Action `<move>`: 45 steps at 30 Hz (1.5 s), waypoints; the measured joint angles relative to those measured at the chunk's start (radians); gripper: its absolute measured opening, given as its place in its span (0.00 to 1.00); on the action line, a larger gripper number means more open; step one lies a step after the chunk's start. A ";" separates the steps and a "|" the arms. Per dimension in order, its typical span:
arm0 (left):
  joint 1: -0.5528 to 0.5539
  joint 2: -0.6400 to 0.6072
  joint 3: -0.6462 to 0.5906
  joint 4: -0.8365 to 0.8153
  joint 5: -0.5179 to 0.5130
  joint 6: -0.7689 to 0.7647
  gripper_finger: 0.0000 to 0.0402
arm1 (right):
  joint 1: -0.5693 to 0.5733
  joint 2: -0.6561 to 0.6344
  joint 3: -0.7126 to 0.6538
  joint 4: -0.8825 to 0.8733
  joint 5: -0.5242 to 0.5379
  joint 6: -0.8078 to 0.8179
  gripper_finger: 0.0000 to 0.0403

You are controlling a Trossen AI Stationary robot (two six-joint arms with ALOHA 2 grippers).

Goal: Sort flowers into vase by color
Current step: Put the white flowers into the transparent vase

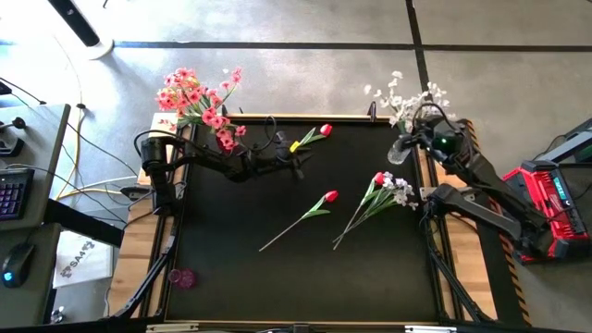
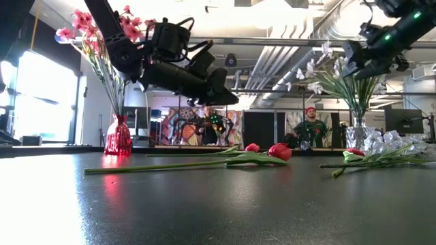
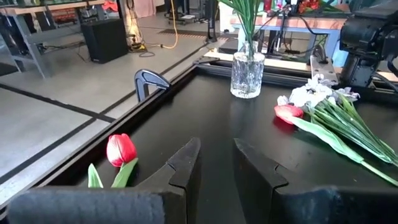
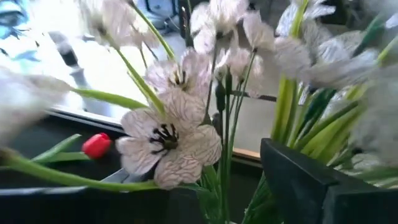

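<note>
- High view: white paper reading "SAA" (image 1: pixel 80 259) lies lower left.
- Clear glass vase (image 1: pixel 404 148), upper right, holds white-blossomed sprays (image 1: pixel 407 97); right gripper (image 1: pixel 427 129) spread wide around them.
- Left gripper (image 1: pixel 298 166), upper centre, narrow, empty.
- Red tulip buds (image 1: pixel 330 196) lie mid-table.

Pink flowers (image 1: pixel 199 100) stand at the mat's (image 1: pixel 305 250) upper left, white flowers (image 1: pixel 407 97) at upper right under the right gripper (image 1: pixel 427 131). The left gripper (image 1: pixel 294 165) sits upper centre beside a tulip (image 1: pixel 314 136). Another tulip (image 1: pixel 310 215) and a mixed bunch (image 1: pixel 381 196) lie mid-frame.
</note>
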 joint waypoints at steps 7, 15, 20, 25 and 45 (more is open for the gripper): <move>0.000 0.000 0.000 0.001 -0.002 0.000 0.20 | 0.000 -0.077 0.012 -0.005 -0.190 -0.022 0.57; -0.007 0.000 0.000 0.002 0.010 0.002 0.20 | 0.000 -0.095 0.127 -0.011 -0.341 -0.114 0.57; -0.028 0.000 0.000 0.002 0.012 0.012 0.20 | 0.000 -0.094 0.182 0.017 -0.481 -0.139 0.57; -0.067 0.000 0.000 0.026 0.010 0.023 0.20 | 0.000 -0.090 0.186 0.062 -0.681 -0.111 0.57; -0.249 0.120 0.227 -0.060 0.139 0.034 0.55 | 0.196 -0.050 0.186 -0.144 -0.689 -0.058 0.57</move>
